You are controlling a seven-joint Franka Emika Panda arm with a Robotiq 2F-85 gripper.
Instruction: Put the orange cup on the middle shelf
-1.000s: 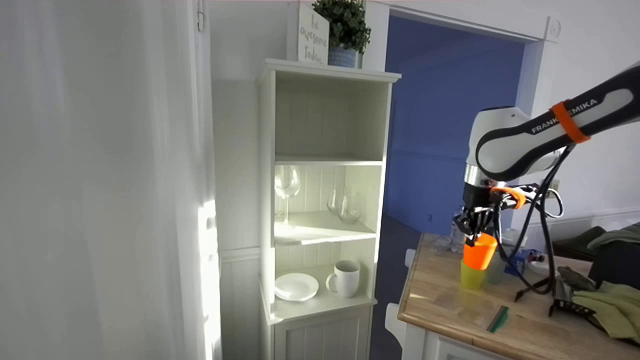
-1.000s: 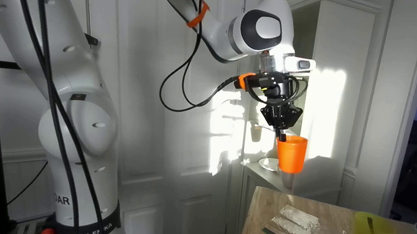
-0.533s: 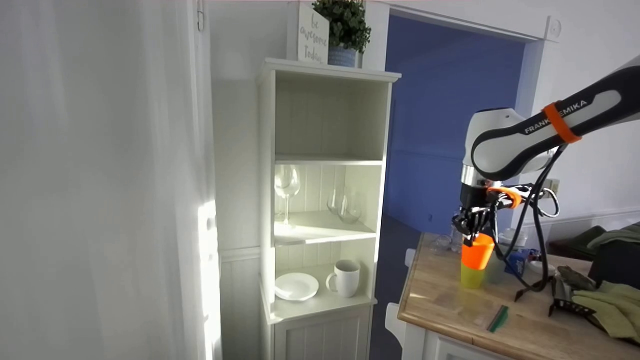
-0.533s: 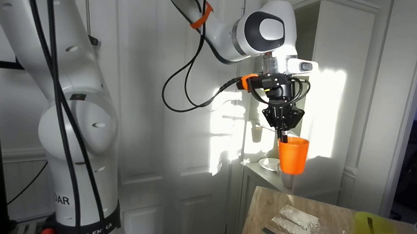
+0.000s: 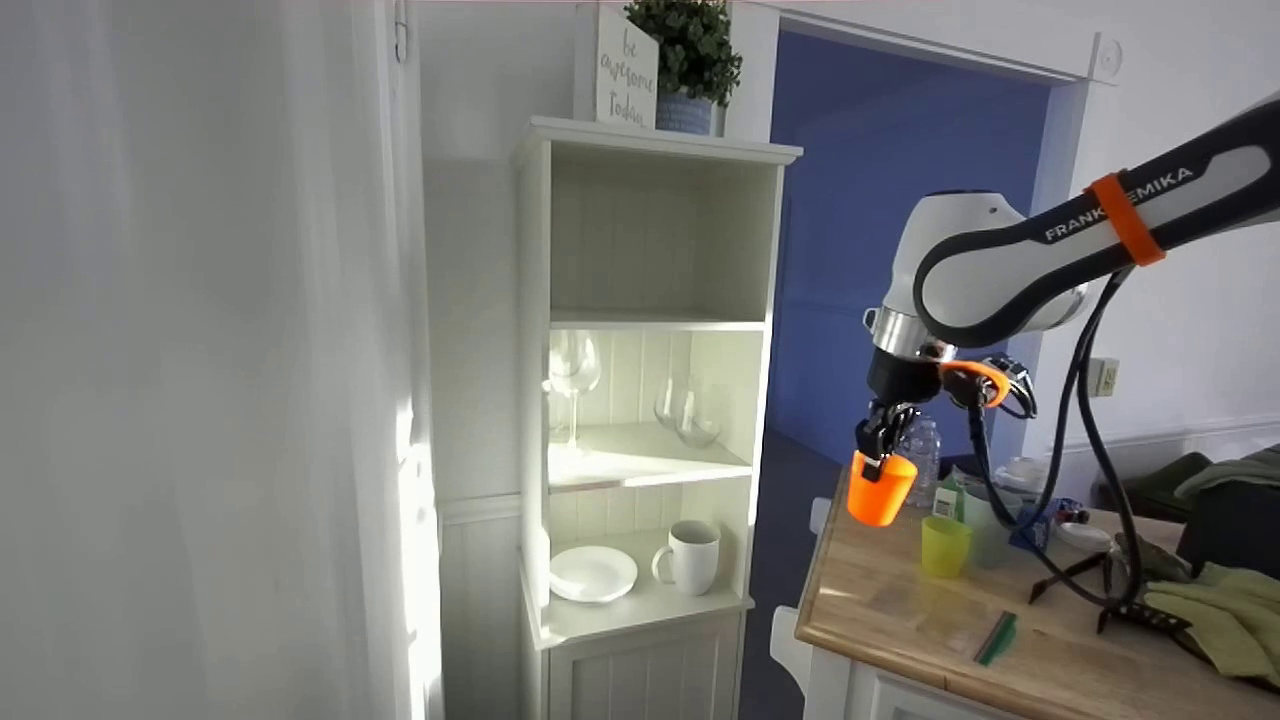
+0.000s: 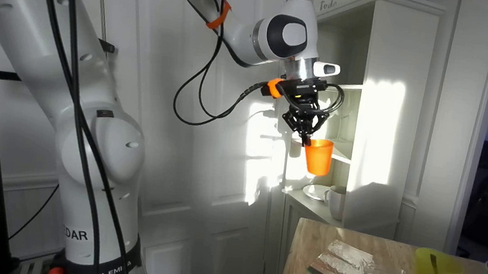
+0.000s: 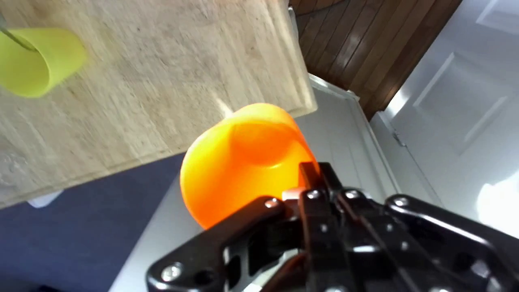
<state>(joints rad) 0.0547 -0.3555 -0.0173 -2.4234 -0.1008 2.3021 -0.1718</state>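
Note:
The orange cup hangs in the air near the wooden table's corner, slightly tilted. It also shows in an exterior view in front of the white cabinet. My gripper is shut on the cup's rim, one finger inside and one outside. In the wrist view the two fingertips pinch the wall of the cup, and the cup looks empty inside. The middle shelf is the white board with clear glasses, to the left of the cup and a little higher. Its edge shows in an exterior view.
A stemmed wine glass stands at the shelf's left and stemless glasses at its right. A white plate and mug sit one level below. A yellow-green cup and bottle stand on the table.
My gripper has carried the orange cup left and upward in both exterior views, away from above the yellow-green cup. The wrist has tilted. The grip on the rim stays.

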